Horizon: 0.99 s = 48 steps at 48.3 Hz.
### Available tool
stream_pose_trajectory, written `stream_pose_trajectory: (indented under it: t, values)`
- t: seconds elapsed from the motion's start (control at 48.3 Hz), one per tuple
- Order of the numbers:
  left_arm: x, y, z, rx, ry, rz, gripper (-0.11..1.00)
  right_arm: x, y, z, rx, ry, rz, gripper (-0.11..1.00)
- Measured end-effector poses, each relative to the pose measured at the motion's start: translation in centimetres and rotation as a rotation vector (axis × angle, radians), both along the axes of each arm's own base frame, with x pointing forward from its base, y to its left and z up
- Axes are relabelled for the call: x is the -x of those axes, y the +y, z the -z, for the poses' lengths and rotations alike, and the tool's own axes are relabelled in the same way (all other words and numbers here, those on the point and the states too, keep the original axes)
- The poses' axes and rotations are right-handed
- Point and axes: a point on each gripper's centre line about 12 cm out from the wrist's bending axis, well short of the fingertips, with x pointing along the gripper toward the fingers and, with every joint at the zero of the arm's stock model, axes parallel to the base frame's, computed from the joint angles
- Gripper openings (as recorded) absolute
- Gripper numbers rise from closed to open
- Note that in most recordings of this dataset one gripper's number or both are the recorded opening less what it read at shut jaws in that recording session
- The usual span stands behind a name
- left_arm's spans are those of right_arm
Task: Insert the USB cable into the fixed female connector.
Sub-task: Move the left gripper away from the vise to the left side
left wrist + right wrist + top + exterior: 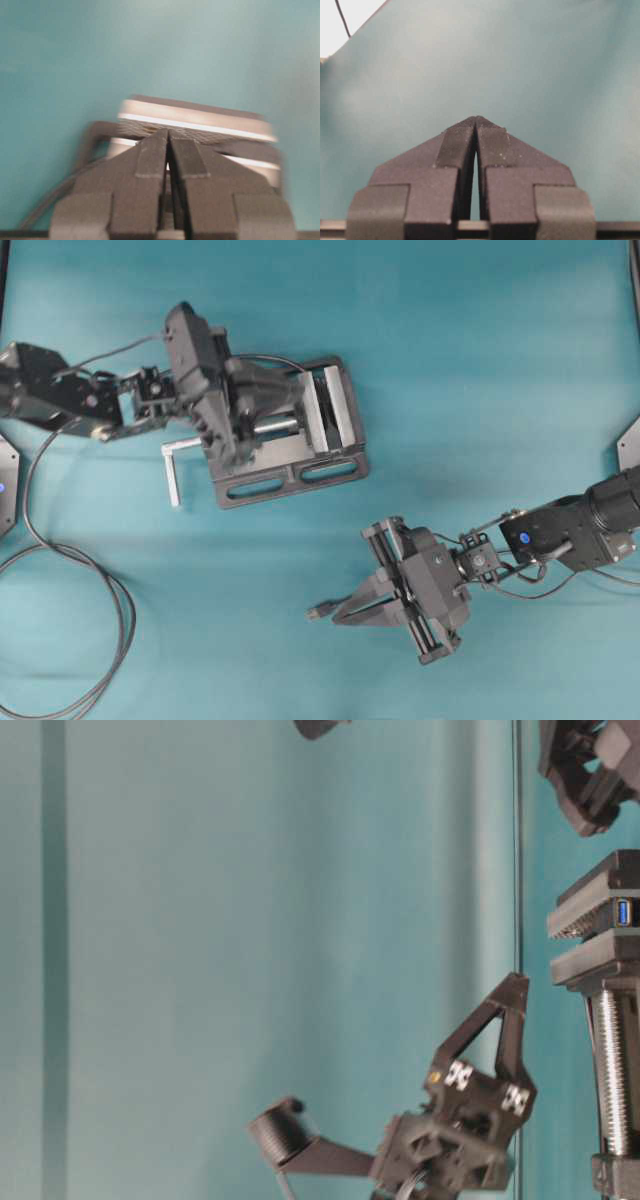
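Observation:
The fixed female connector point(623, 912), with a blue port, sits clamped between the jaws of the dark vise point(290, 475). My left gripper point(300, 392) hovers over the vise with its fingers pressed together. In the left wrist view point(167, 132) nothing shows between them. My right gripper point(335, 616) is shut low over the mat, right and forward of the vise. The small dark plug of the USB cable point(314, 613) lies just beyond its tip toward the left. The rest of that cable is hidden. In the right wrist view point(476, 120) the fingertips meet and the plug does not show.
The vise's silver crank handle point(172, 475) juts out to the left. The long black cable point(110, 590) loops over the mat at the lower left and runs up to the vise. The vise jaws point(200, 117) lie just beyond the left fingertips.

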Motion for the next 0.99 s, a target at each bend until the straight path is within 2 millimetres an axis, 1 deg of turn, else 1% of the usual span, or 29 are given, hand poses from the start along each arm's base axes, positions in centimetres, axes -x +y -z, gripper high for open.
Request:
stream_pose_trajectory:
  t: [0.083, 0.228, 0.29, 0.352, 0.456, 0.642, 0.725, 0.766, 0.808, 0.849, 0.932, 0.994]
  values:
    - [0.6, -1.4, -1.1, 0.001, -0.008, 0.036, 0.33, 0.0, 0.0, 0.0, -0.001, -0.001, 0.0, 0.0]
    - [2.4, -3.0, -2.9, 0.007, -0.035, 0.075, 0.76, 0.0, 0.0, 0.0, -0.001, -0.001, 0.0, 0.0]
    - [3.2, -3.4, -3.6, 0.026, -0.044, 0.08, 0.9, 0.0, 0.1, 0.0, -0.001, -0.001, -0.002, 0.0]
    - [4.0, -3.9, -4.5, 0.051, -0.064, 0.084, 0.99, 0.0, 0.1, 0.0, 0.0, -0.002, -0.002, 0.0]
    - [5.3, -4.5, -5.2, 0.087, -0.077, 0.093, 1.0, 0.0, 0.1, 0.0, -0.001, 0.0, -0.002, 0.0]
    - [7.7, -5.0, -3.4, 0.108, -0.018, 0.096, 1.0, -0.2, 0.1, 0.7, 0.004, 0.015, 0.0, 0.0]
    - [8.3, -5.1, -2.9, 0.108, -0.002, 0.1, 1.0, -0.5, 0.3, 1.1, 0.005, 0.019, -0.002, 0.01]
    - [8.4, -5.1, -2.8, 0.11, 0.001, 0.099, 1.0, -0.7, 0.3, 1.1, 0.006, 0.019, -0.002, 0.04]
    - [8.4, -5.1, -2.7, 0.108, 0.002, 0.099, 1.0, -0.9, 0.3, 1.1, 0.006, 0.019, 0.0, 0.09]
    - [8.5, -5.1, -2.8, 0.11, 0.001, 0.099, 1.0, -1.0, 0.4, 1.1, 0.006, 0.019, 0.0, 0.18]
    - [8.8, -5.2, -2.8, 0.109, 0.004, 0.102, 1.0, -1.2, 0.4, 1.0, 0.008, 0.021, 0.001, 0.38]
    - [9.2, -5.3, -2.8, 0.11, 0.009, 0.107, 1.0, -1.3, 0.4, 1.1, 0.012, 0.03, 0.001, 0.57]
